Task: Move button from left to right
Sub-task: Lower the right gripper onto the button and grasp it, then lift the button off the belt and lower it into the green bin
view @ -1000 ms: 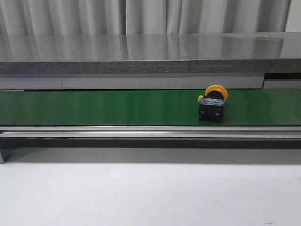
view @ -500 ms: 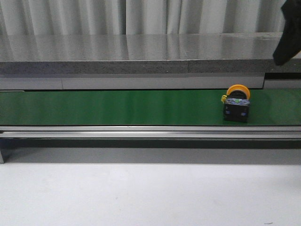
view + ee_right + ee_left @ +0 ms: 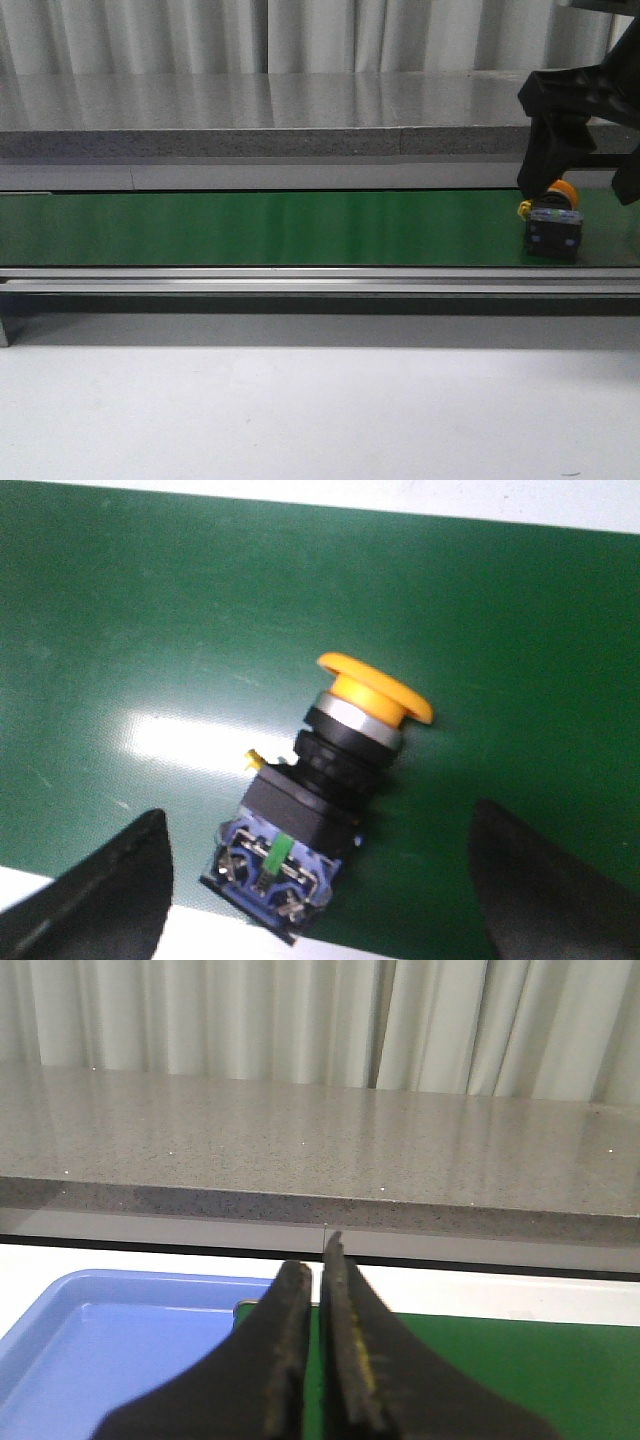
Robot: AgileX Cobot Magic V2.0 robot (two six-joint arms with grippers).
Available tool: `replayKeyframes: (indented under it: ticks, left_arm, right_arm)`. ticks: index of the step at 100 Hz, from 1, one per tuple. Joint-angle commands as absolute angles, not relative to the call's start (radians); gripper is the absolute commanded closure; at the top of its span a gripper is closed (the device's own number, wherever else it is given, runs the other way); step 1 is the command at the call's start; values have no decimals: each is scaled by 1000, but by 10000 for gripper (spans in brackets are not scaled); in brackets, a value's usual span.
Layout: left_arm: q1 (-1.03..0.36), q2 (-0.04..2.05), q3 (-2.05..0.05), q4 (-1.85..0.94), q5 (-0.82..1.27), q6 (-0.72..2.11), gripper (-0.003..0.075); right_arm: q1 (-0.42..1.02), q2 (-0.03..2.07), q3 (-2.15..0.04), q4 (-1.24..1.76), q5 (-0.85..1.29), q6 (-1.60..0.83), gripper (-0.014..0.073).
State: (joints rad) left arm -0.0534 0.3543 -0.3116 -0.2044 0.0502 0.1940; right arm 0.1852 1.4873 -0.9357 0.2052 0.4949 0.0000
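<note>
On green belt [image 3: 300, 228], yellow-capped button [image 3: 320, 800], black base

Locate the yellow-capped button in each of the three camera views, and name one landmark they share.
Front view: the button lies at the far right end of the green belt, just under the right gripper.
Left wrist view: not in it.
Right wrist view: mid-frame, lying on its side between the open fingers, untouched.
Shared landmark: the green belt, visible in all three views.

Even bright light, soft glare on belt [image 3: 170, 735] centre-left, slight blur on button [image 3: 320, 800], dim foreground fingers [image 3: 290, 1360].
</note>
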Motion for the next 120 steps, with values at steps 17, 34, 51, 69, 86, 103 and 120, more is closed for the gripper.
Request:
replayKeyframes:
  ticks: [17,34,51,69,86,103,120]
  left_arm:
    - [-52,361,-339,-213,-29,183,715]
    - [-52,361,-339,-213,-29,183,715]
    - [-52,361,-339,-213,-29,183,715]
    - [-52,361,-339,-213,-29,183,715]
    - [-52,361,-339,-213,-29,183,715]
    - [-52,361,-339,-213,-29,183,715]
    - [-52,361,-339,-213,-29,183,715]
  right_arm:
    - [186,1501,-971,152,441,0,112]
    - [186,1540,-971,129,437,0,210]
    - [186,1562,-971,128,447,0,213]
    - [186,1534,-977,127,456,0,335]
    - [169,1489,-1056,102,516,0,389]
    - [84,1463,-1184,38,589,0,390]
    - [-46,1463,-1271,-91,611,-17,390]
